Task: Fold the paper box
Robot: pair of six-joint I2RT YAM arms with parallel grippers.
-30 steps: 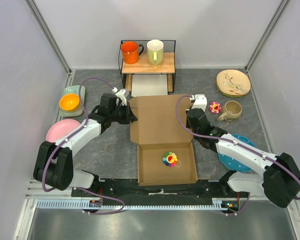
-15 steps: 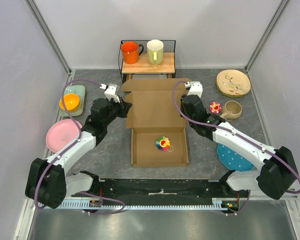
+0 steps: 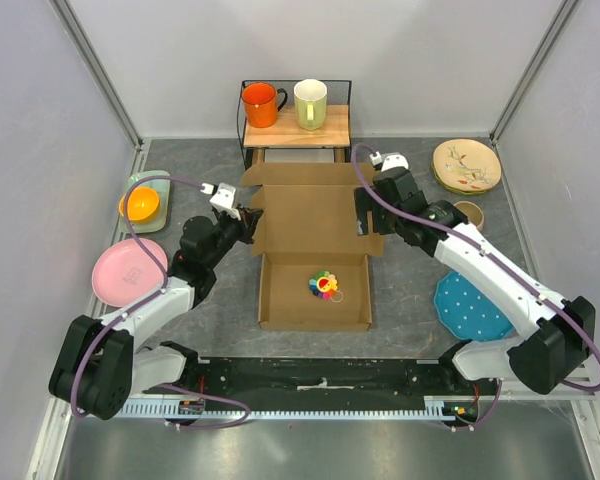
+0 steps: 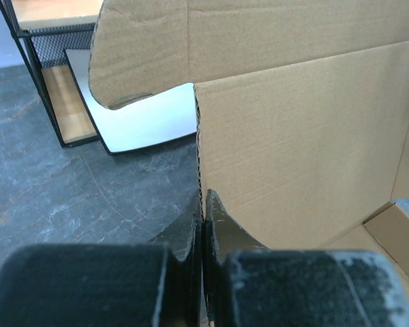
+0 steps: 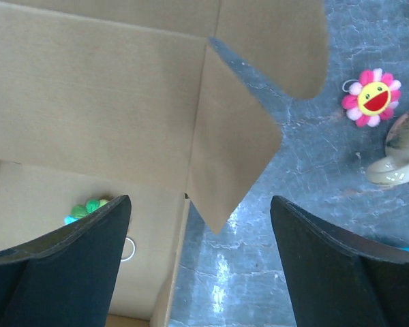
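The brown paper box (image 3: 315,295) lies mid-table with its tray toward the arms and its lid panel (image 3: 310,215) raised behind it. A rainbow flower toy (image 3: 324,285) lies inside the tray. My left gripper (image 3: 249,219) is shut on the lid's left edge; in the left wrist view the corrugated edge (image 4: 199,157) runs down between the closed left gripper (image 4: 203,208). My right gripper (image 3: 364,218) hovers open at the lid's right side. In the right wrist view the right gripper (image 5: 201,235) straddles a pointed side flap (image 5: 225,163) without touching it.
Behind the box stands a wire-and-wood shelf (image 3: 295,128) with an orange mug (image 3: 260,104) and a pale mug (image 3: 310,103), a white tray (image 4: 143,119) beneath. Right: patterned plate (image 3: 466,165), pink flower toy (image 5: 369,99), beige mug (image 5: 399,153), blue plate (image 3: 472,305). Left: orange bowl (image 3: 140,205), pink plate (image 3: 125,270).
The right gripper has opened and let go of the lid's right edge. The box has slid away from the arm bases, with both arms reaching farther back. The left gripper stays clamped.
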